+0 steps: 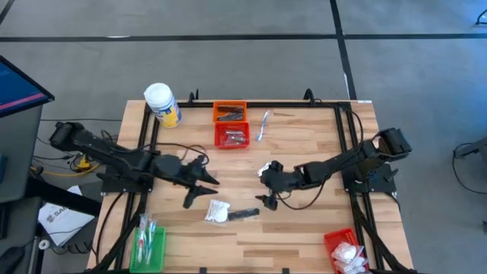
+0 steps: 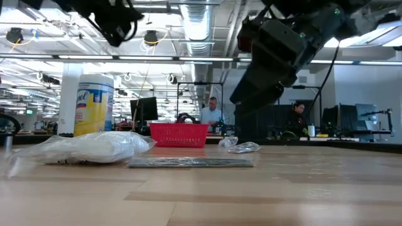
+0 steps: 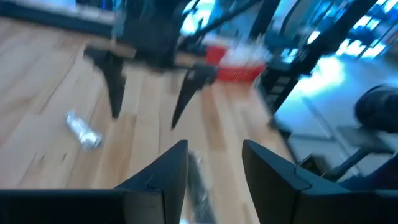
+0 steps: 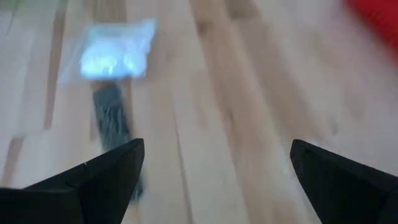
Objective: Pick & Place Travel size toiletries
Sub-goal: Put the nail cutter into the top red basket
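Currently, by label:
Landmark: dark slim tube (image 1: 243, 215) lying flat on the worktop (image 1: 304, 236), mid-front.
White packet (image 1: 218, 211): touching the tube's end, on the left arm's side.
Left tool (image 1: 204, 185): just behind the packet, fingers partly apart, holding nothing.
Right tool (image 1: 268, 187): just behind the tube's other end, fingers wide, empty.
Silver sachet (image 2: 244, 147): past the tube, near the red basket (image 2: 179, 134).

Grey floor (image 1: 251, 68) is seen around the wooden bench (image 1: 304, 228); beyond the bench, monitors (image 2: 364, 119), seated people (image 2: 212, 113) and ceiling lights (image 2: 151, 37) are seen.
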`<state>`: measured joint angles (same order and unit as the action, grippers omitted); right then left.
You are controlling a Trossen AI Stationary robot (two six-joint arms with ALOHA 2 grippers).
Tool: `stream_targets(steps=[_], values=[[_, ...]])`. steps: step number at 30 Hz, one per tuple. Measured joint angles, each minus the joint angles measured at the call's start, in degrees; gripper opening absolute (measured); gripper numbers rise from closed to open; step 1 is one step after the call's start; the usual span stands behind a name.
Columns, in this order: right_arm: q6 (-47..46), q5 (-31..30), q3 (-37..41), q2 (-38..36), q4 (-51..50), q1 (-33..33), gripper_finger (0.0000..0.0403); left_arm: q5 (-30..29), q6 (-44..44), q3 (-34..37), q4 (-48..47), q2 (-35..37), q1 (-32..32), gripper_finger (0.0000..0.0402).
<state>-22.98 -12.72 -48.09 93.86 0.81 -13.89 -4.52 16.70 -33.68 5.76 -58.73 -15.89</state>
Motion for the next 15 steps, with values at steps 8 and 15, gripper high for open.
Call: stream_targets(steps=[8, 15], values=[[-0.6, 8.3, -0.4, 0.0, -2.1, 1.6, 0.0399, 0.4, -5.9, 1.7, 8.2, 8.7, -0.7, 0.0147], [-5.6, 8.4, -0.4, 0.0, -1.4, 1.6, 0.0396, 1.4, -14.0, 1.7, 15.0, 16.0, -0.7, 0.0147]])
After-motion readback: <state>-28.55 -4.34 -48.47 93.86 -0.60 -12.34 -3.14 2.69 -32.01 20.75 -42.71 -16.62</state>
